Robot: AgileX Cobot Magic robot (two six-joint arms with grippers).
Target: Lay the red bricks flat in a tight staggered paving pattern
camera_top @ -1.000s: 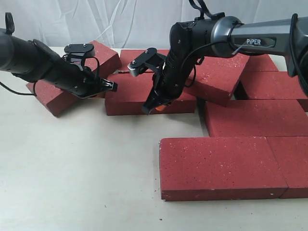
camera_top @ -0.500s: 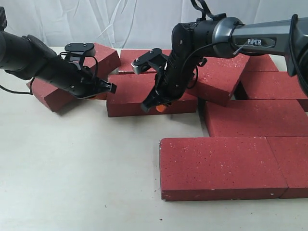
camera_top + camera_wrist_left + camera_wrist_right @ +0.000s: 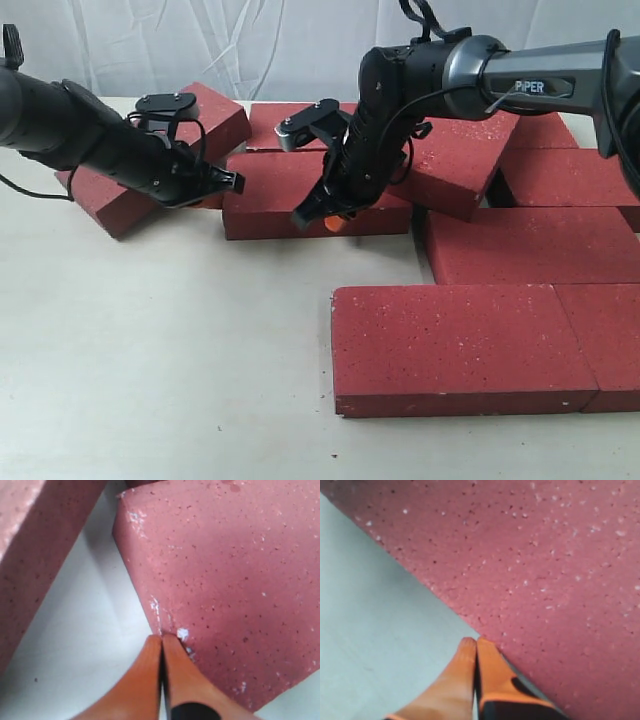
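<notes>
Change over the last second: the centre brick [image 3: 270, 195], a dark red, white-speckled rectangular paving block lying flat, sits a touch further right than it did. Its left end has crept away from the skewed brick [image 3: 105, 210] at far left. Its right end is nearer the flat brick [image 3: 530, 245] beyond it. The shift is small. My reading is that the row is tightening, but the gap at the right end is not closed and the staggered pattern is far from done.

Left gripper [image 3: 233, 183]: orange fingertips [image 3: 147, 660] pressed together with nothing between them, tip against the centre brick's left-end corner. It serves as a pusher.

Right gripper [image 3: 312, 214]: likewise clenched and empty, tips at the brick's near long edge, low over the pale tabletop [image 3: 150, 350]. Contact with the edge is not certain.

Other red bricks: the front pair [image 3: 450, 345] lies flat, end to end. The tilted brick [image 3: 455, 165] seems propped on its neighbours.

Hidden: the right arm covers the centre brick's middle and its joint with the back row. The frame's right edge cuts several bricks, so no full count. The wrist views are too close and show only surface and edge.
</notes>
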